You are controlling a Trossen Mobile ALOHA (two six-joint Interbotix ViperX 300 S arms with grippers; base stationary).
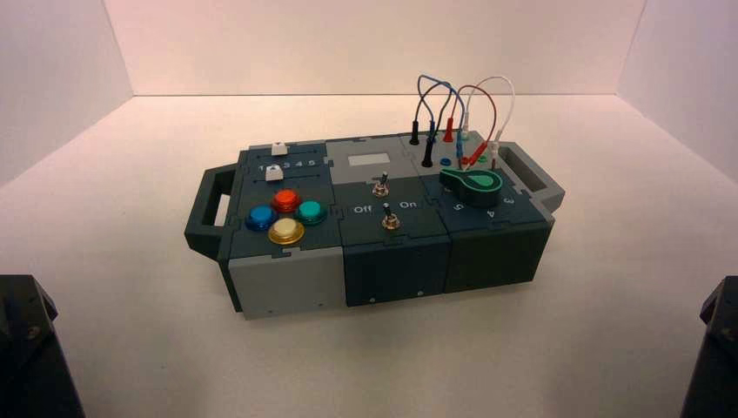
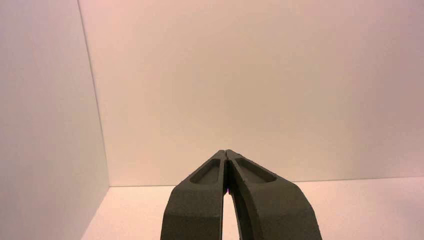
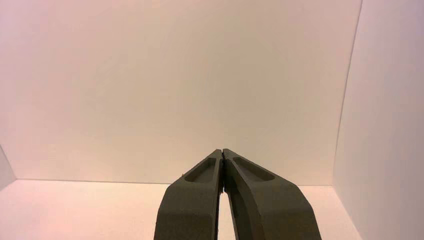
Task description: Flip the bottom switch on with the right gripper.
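Parked at the near corners of the high view, both arms are cut off by the frame edge: only dark housings show, the left arm (image 1: pixel 30 348) at the near left, the right arm (image 1: pixel 715 348) at the near right, both well apart from the box (image 1: pixel 287 283). Neither wrist view takes in the box. Each shows only its own tapering dark grey fingers against the white walls, with the right gripper (image 3: pixel 222 152) and the left gripper (image 2: pixel 226 153) alike closed, tips meeting on nothing.

On the white bench (image 1: pixel 522 348) the box stands turned a little, with a handle at each end. The bottom switch (image 1: pixel 392 220) sits on the dark middle panel near its near edge, just below the lettering "Off" and "On"; its lever position is too small to make out. A second toggle (image 1: pixel 380 187) stands just beyond it. To the left lie four round buttons: blue (image 1: pixel 260 218), red (image 1: pixel 285 200), green (image 1: pixel 311 211), yellow (image 1: pixel 286 232). Beyond them two white sliders carry a partly covered number row ending "3 4 5". On the right, a green rotary knob (image 1: pixel 471 184) has numerals 5, 4, 3 beside it, with looping wires (image 1: pixel 452 96) plugged in behind.
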